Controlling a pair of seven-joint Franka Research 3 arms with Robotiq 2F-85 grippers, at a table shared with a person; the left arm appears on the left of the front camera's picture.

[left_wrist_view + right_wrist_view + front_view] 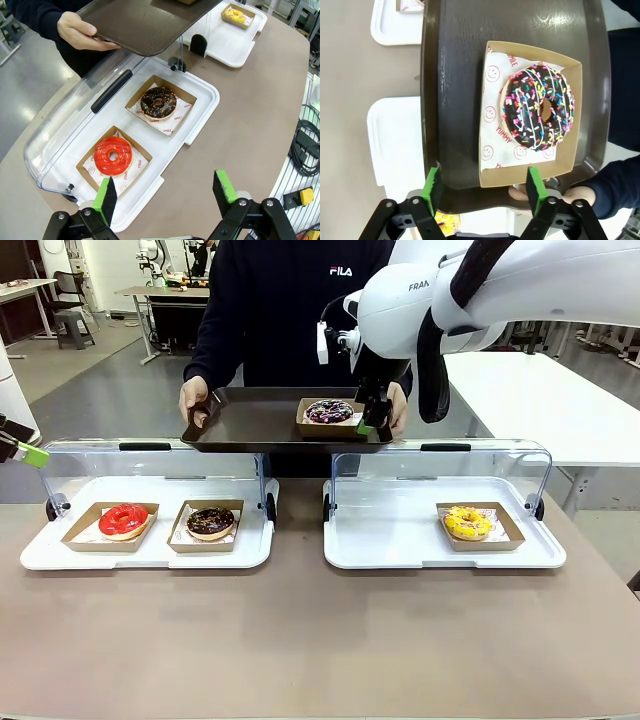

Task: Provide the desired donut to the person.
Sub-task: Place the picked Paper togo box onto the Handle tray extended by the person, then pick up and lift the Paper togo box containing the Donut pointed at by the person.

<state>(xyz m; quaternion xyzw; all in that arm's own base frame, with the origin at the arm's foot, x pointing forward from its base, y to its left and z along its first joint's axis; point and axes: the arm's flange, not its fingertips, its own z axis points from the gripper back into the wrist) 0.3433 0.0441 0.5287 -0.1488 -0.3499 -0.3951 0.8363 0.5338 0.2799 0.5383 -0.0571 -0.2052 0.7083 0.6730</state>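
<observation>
Chocolate ring donut with coloured sprinkles (538,107) in brown cardboard box (535,54), on dark brown plastic tray (250,420) held two-handed by person in navy sweatshirt (290,310), right gripper (484,182) released, above box edge, left gripper (165,192) released, above red-glazed donut (113,155).

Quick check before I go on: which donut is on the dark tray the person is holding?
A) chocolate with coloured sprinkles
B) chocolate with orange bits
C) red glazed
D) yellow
A: the sprinkled chocolate donut lies in its cardboard box on the dark tray, with the right gripper open by the box's edge; the red donut, the orange-flecked chocolate donut and the yellow donut sit on the white trays.
</observation>
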